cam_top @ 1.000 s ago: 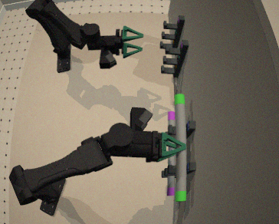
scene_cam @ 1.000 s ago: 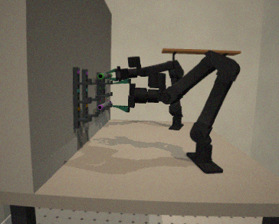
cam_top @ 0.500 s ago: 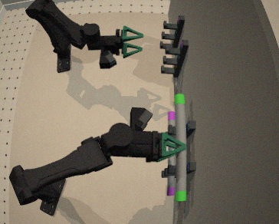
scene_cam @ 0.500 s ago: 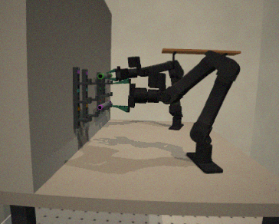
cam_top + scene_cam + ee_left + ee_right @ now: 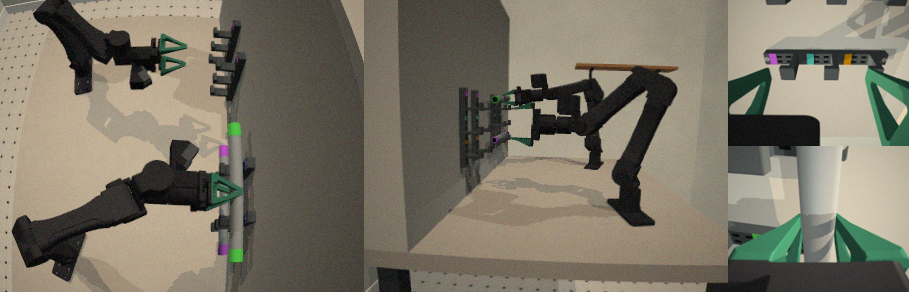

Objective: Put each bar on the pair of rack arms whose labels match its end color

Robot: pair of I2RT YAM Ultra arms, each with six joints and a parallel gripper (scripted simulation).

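Observation:
The right gripper (image 5: 241,190) (image 5: 818,216) is shut on the thick grey bar with green ends (image 5: 235,155) (image 5: 495,99) (image 5: 819,178), near its middle, level in front of the right rack (image 5: 250,165). Whether this bar touches any arm is hidden. The thinner bar with magenta ends (image 5: 223,151) (image 5: 495,140) lies lower, on arms of the right rack. The left gripper (image 5: 186,55) (image 5: 510,122) (image 5: 818,69) is open and empty before the left rack (image 5: 240,65) (image 5: 463,127) (image 5: 803,51), whose labels are magenta, teal and orange from the top. The left rack carries no bar.
A blue label shows high on the right rack in the top view, and a green label (image 5: 756,236) shows in the right wrist view. The dark wall (image 5: 305,150) (image 5: 439,125) stands behind both racks. The table top (image 5: 564,240) lies below the arms.

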